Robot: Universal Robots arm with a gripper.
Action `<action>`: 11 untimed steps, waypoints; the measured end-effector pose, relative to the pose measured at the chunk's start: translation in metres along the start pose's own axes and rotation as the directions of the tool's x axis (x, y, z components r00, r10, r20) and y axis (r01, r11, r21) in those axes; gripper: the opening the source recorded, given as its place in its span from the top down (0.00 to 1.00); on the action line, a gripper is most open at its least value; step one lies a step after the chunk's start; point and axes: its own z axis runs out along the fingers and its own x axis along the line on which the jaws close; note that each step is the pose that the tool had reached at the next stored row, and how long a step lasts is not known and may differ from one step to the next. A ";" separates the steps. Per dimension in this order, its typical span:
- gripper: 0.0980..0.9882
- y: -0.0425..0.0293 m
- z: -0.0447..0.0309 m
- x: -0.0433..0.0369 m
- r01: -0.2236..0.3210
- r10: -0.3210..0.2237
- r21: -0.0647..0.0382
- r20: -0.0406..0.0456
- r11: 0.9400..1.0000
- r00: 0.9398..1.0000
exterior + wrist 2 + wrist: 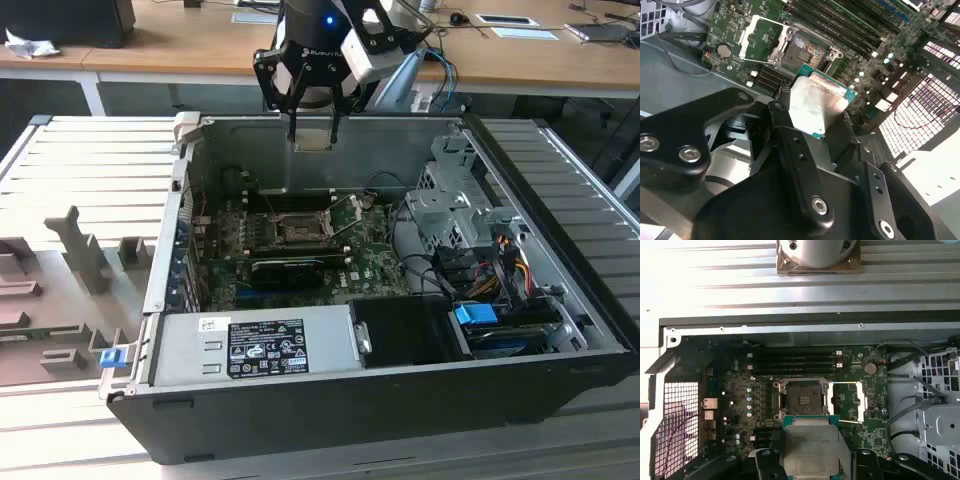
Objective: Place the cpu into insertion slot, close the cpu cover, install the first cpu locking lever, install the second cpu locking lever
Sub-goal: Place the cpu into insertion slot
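Bright glare washes the ribbed table (700, 275); the case (790, 326) interior lies shadowed.

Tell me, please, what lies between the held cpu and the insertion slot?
Nothing: in the exterior view, only open air separates the cpu from the insertion slot.

The power-supply label (265, 348) carries print too small to read.
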 end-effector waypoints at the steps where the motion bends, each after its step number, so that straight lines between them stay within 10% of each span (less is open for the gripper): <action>1: 0.52 0.0000 0.0000 0.0000 -0.001 0.001 0.000 0.000 1.000 1.000; 11: 0.52 0.0000 0.0000 0.0000 -0.017 0.017 0.000 0.001 1.000 1.000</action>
